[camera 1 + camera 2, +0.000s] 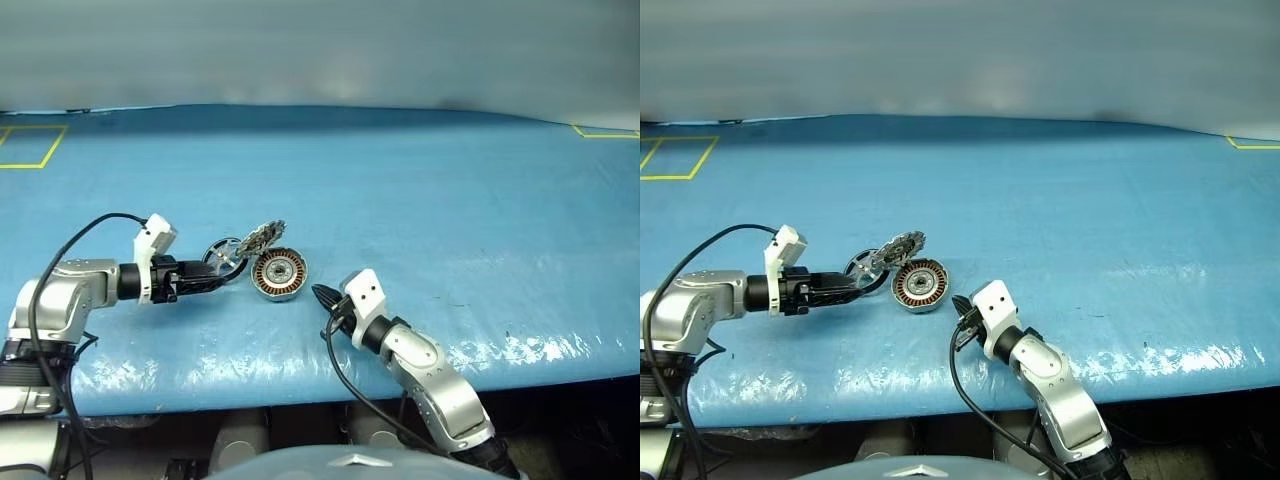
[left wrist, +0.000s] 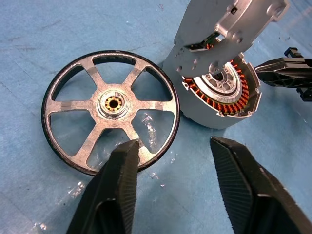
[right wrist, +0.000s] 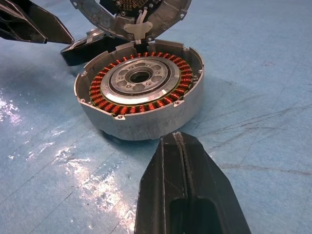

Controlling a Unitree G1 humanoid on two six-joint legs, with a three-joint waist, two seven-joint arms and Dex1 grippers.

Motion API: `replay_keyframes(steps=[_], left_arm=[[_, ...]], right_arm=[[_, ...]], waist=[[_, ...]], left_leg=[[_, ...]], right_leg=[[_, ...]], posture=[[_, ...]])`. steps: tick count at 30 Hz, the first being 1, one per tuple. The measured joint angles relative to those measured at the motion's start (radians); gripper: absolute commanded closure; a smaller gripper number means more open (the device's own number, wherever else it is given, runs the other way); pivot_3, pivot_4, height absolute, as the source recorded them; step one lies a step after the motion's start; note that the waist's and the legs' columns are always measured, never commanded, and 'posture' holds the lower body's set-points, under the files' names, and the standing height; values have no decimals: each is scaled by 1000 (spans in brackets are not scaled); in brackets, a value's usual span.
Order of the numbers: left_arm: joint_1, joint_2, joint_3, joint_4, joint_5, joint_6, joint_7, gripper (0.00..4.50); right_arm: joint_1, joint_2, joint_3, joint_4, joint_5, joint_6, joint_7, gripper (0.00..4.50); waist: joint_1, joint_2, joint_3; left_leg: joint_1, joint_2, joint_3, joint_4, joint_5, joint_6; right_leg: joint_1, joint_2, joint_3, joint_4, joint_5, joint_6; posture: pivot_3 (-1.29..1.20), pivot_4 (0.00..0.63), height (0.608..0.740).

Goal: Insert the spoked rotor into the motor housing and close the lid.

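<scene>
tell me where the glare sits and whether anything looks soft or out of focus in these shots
Left eye view: bright glare streaks along the near edge of the blue table cover; far background hazy. Left wrist view: the spoked rotor and motor housing look sharp, small shiny patches on the cover. Right wrist view: copper windings crisp, glare at the cover's side, and the right gripper looms large and dark.

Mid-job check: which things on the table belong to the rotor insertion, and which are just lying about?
Belong to the job:
- spoked rotor, flat on the table
- motor housing, open, windings showing
- lid, tilted up at the housing's edge
- left gripper, open
- right gripper, shut

Just there:
- blue table cover
- yellow tape marks
</scene>
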Motion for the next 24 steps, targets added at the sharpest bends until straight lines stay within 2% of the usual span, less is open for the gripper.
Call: replay_keyframes(steps=[2, 3, 13, 17, 20, 24], left_arm=[[-7, 0, 0, 3, 0, -6, 0, 106], [-9, 0, 0, 3, 1, -13, 0, 48], [-22, 33, 49, 2, -28, -122, -24, 48], [-25, 35, 45, 4, 7, -174, 17, 48], [-27, 27, 27, 9, 47, -209, 57, 947], [1, 14, -29, -22, 88, -228, 95, 947]], right_arm=[[0, 0, 0, 0, 0, 0, -1, 4500], [0, 0, 0, 0, 0, 0, -2, 4500], [10, 1, 0, 0, 0, 0, -8, 4500], [10, 5, 0, 0, 0, 0, -11, 4500], [9, 7, 0, 0, -1, 0, -11, 4500], [10, 6, -2, 0, -1, 0, -13, 4500]], waist=[[0, 0, 0], [0, 0, 0], [0, 0, 0], [0, 0, 0], [1, 0, 0], [0, 0, 0]], left_leg=[[0, 0, 0, 0, 0, 0], [0, 0, 0, 0, 0, 0], [0, 0, 0, -1, 0, 0], [0, 0, 0, -1, 0, 0], [0, 0, 1, -1, 0, 0], [-1, 0, 1, -1, 0, 0]], right_leg=[[0, 0, 0, 0, 0, 0], [0, 0, 0, 0, 0, 0], [-1, 0, 0, 0, 0, 0], [-1, 0, 0, 0, 0, 0], [-1, 0, 0, 0, 0, 0], [-1, 0, 0, 0, 0, 0]], posture=[[0, 150, 740], [0, 150, 740], [0, 150, 740], [0, 150, 740], [0, 150, 740], [0, 150, 740]])
